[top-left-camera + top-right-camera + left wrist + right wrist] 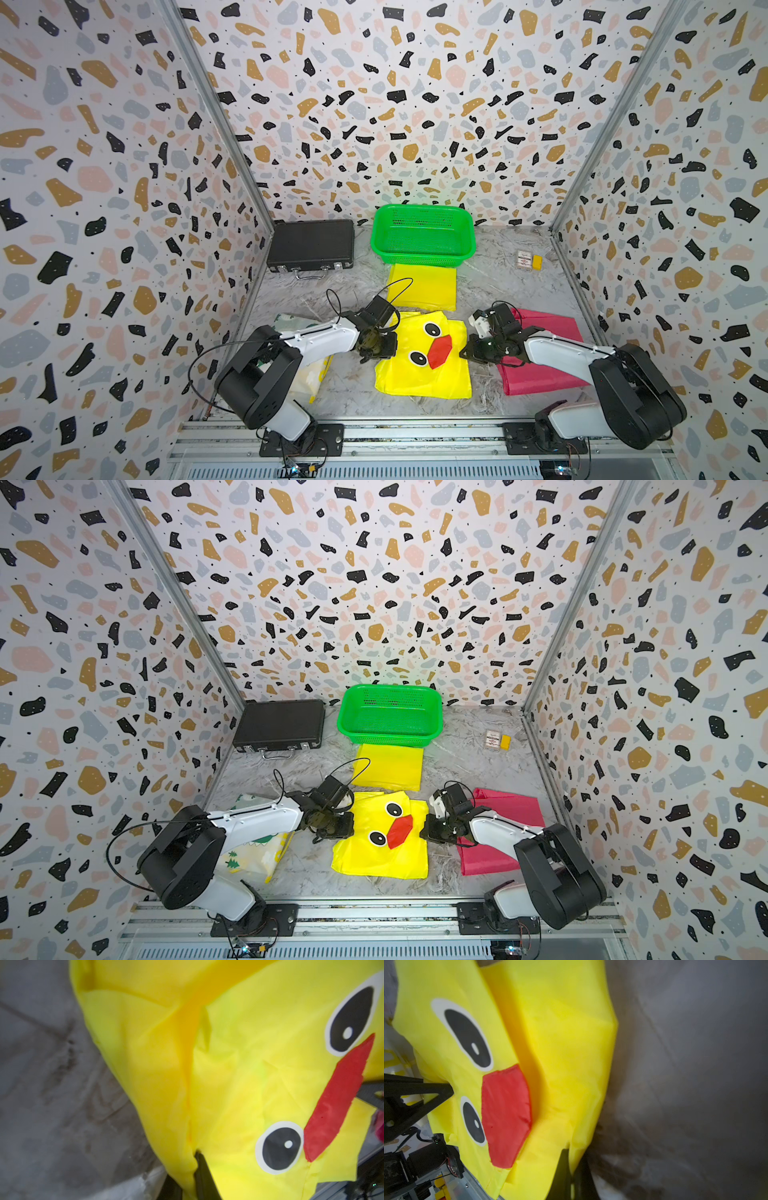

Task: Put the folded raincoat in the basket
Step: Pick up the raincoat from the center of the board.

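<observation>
At the near middle of the table (357,382), the folded duck-faced raincoat (424,374) has the left gripper (379,351) and right gripper (466,353) pinched shut on its side edges. The basket (420,260) stands farther back. I'd worry the thin, slick fabric may slip or unfold when lifted.

A flat black case (311,245) lies at the far left of the bench (490,286). A small card packet (523,260) touches a yellow block (537,262) at far right. A folded red cloth (536,382) lies at near right and a tree-printed cloth (257,854) at near left.
</observation>
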Robot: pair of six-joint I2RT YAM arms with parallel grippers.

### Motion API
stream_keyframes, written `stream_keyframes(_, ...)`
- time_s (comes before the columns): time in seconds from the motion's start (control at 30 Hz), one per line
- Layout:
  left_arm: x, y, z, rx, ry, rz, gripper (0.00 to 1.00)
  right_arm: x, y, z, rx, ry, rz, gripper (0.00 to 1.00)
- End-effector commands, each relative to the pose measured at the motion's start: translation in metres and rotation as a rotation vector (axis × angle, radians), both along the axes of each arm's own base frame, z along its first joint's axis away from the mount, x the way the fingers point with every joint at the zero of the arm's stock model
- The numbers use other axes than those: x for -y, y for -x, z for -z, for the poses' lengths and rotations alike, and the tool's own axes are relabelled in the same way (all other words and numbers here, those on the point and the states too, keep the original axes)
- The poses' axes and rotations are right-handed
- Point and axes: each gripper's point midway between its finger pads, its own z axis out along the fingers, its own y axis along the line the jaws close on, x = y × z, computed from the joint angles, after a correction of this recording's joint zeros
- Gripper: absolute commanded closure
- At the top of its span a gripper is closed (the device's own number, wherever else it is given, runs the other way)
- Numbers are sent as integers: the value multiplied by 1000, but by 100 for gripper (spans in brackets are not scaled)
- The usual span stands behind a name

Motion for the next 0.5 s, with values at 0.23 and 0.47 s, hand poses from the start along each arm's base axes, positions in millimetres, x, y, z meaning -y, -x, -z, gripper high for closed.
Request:
stream_keyframes(0.23,4,8,-16,15,24,18,100,6,14,-12,-1,15,-18,100)
stream_keyframes(0.47,3,7,-36,58,40,12,100,7,12,-30,51,13,-21,100)
